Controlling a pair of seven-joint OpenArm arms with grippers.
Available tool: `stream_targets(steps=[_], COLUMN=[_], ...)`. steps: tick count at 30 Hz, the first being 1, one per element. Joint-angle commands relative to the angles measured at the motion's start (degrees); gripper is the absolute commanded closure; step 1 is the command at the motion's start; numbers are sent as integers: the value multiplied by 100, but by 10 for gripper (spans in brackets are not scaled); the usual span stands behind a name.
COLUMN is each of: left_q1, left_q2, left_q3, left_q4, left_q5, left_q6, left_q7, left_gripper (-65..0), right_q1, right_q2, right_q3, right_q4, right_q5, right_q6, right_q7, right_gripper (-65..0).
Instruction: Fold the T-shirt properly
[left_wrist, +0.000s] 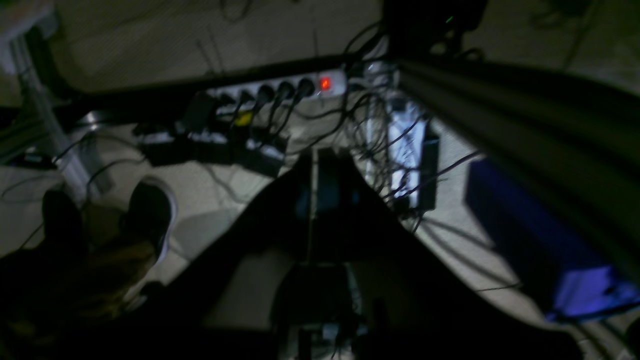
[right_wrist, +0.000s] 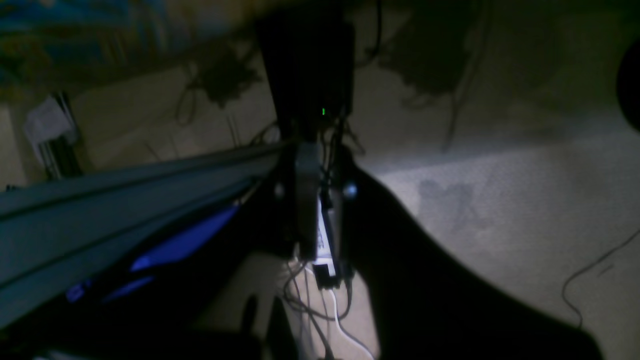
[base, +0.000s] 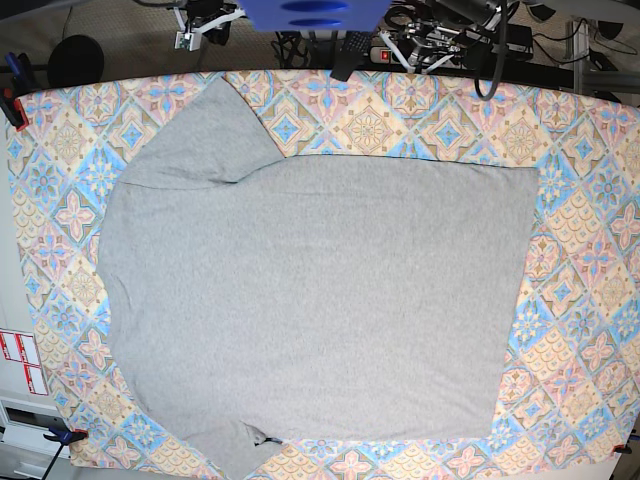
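The heather-grey T-shirt (base: 320, 300) lies spread flat on the diamond-patterned tablecloth (base: 580, 300) in the base view. Its hem is to the right and its sleeves point to the far left (base: 215, 120) and near left (base: 225, 445). No lettering shows on the upper side. Both arms are pulled back past the table's far edge, away from the shirt. In the left wrist view my left gripper (left_wrist: 313, 200) is a dark shape hanging over the floor, its jaws together and holding nothing. In the right wrist view my right gripper (right_wrist: 312, 200) is dark and blurred, also over the floor.
A blue housing (base: 315, 12) and cables sit behind the far table edge. On the floor are a power strip (left_wrist: 280, 90), tangled cables, a blue box (left_wrist: 550, 250) and a person's shoe (left_wrist: 150, 210). Red clamps hold the cloth's left corners (base: 10, 100).
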Motion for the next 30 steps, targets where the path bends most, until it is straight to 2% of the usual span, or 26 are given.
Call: stream_targets(steps=[1,6,10,13,17,20,30], left_q1=[46,327,450,538,538,521,547], left_q2=[2,46,37,29,-7,-15,-15], left_q3=[-7,11,-7,-7,-7,-7,-7], left_q4=[-14,12,12,12,12,12,12], left_q5=[-34,-7,-25,-34,-25,-25,-34], left_q6=[5,5,-3,-3,-3,-3,-3], left_q7=[-30,-13,-13,-13,225,436,436], left_gripper=[0,0,0,0,0,0,0], right_q1=[-69,-227,-227,-262,-271,-350,-394], right_q2=[36,36,36,203,414,423,379], right_q3=[7,-29,-37,-46,15,24,24], right_q4=[-10,-10,12,329,636,751,821], right_q5=[-12,-20,-29,-38,-20,-12,-3], right_q6=[34,34,42,42,42,42,42], right_q7=[149,123,-493,-730,-721,-704,-844], right_gripper=[-51,-51,-51,-51,-51,-51,-51])
